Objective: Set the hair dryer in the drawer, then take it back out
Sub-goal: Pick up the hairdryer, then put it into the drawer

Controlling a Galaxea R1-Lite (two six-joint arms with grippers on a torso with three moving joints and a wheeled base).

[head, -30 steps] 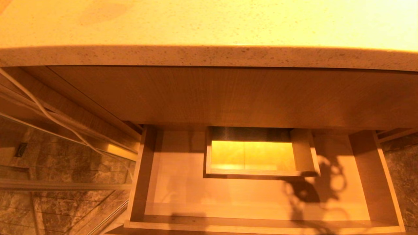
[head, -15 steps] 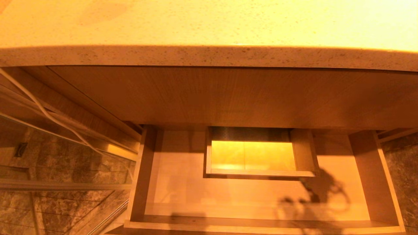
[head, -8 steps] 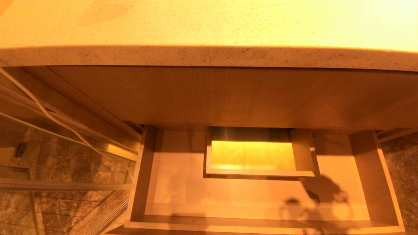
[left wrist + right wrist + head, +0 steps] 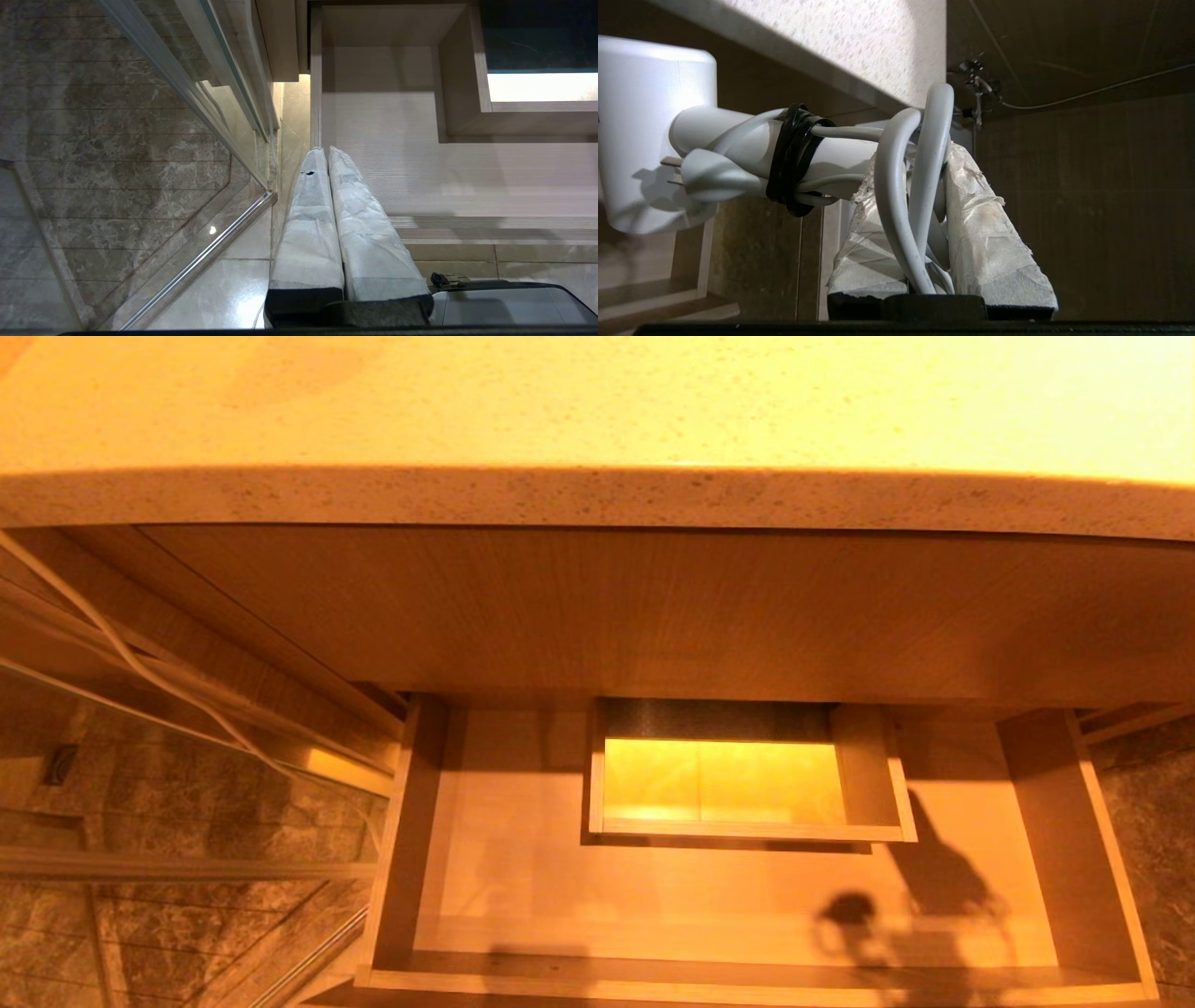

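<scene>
The hair dryer (image 4: 649, 135) is off the drawer floor, held in the right end effector (image 4: 924, 154), and shows only in the right wrist view. Its white body sits at the far end of the handle, with the grey cord (image 4: 906, 196) looped around the handle and bound by a black band (image 4: 794, 158); the plug (image 4: 705, 175) lies against the handle just beside the body. The right end effector's wrapped fingers (image 4: 985, 238) pinch the handle's end, with loops of the cord running between them.

In the head view the drawer (image 4: 401, 859) stands pulled open, its floor bare, with the boxed rectangular cutout (image 4: 868, 775) toward twelve o'clock of its middle. A shadow of the dryer and cord (image 4: 915, 915) falls on the drawer floor toward five o'clock of the cutout. Neither arm shows in that view.

The speckled table (image 4: 597, 420) overhangs the drawer at twelve o'clock, with a plain wood panel (image 4: 653, 616) beneath its edge.

The left end effector (image 4: 327, 154) hangs at the drawer's left edge, its wrapped fingers (image 4: 308, 219) pressed together on nothing. A glass partition (image 4: 196, 121) and marbled floor (image 4: 93, 140) lie beside it.
</scene>
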